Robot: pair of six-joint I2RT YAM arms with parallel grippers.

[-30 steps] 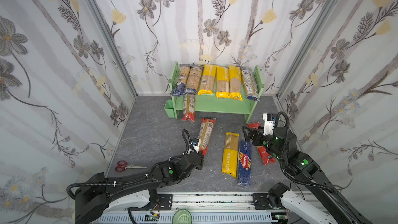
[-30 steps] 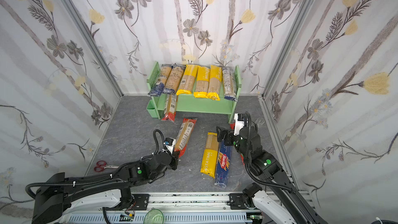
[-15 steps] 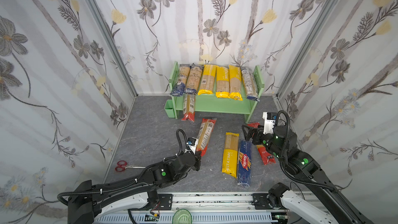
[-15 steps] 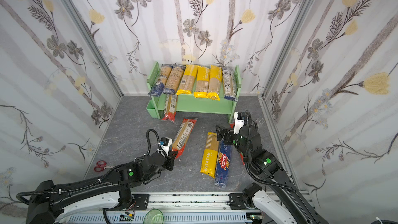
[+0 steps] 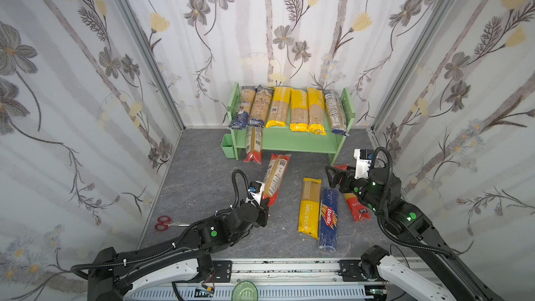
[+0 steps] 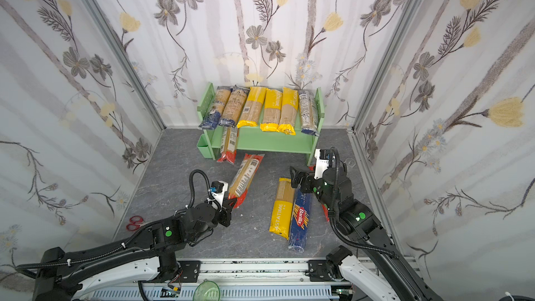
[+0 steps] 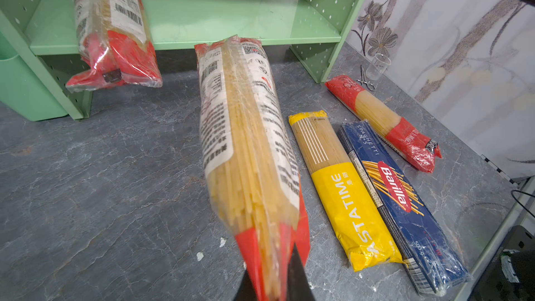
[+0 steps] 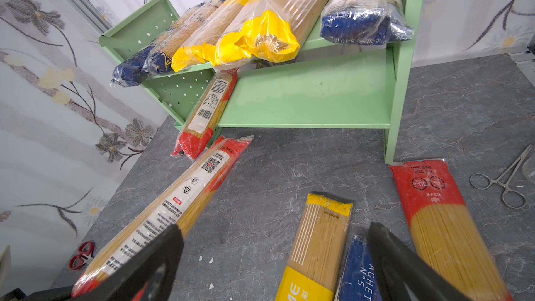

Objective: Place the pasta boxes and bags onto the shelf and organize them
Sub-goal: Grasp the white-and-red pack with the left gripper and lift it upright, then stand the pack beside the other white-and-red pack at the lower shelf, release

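Shelf [image 5: 347, 105] top board: six packs [image 5: 298, 110], side to side. Lower board [image 5: 301, 141]: red-ended pack [image 5: 253, 143] at left end, rest open. Slanted pack [image 5: 276, 173] just before its front edge.

Looked like a robot-lab test booth dressed up as a home corner. Was boxed in behind and on both sides of the shelf [image 5: 295, 141] by flat panels of floral wallpaper [image 5: 260, 24] that met at bare aluminium corner posts [image 5: 144, 53]. Was floored in front of the shelf with a grey marbled sheet [image 5: 202, 169]. Ended, well in front of the shelf, at a metal rail [image 5: 289, 267] carrying the left arm [image 5: 202, 233] and the right arm [image 5: 405, 218].
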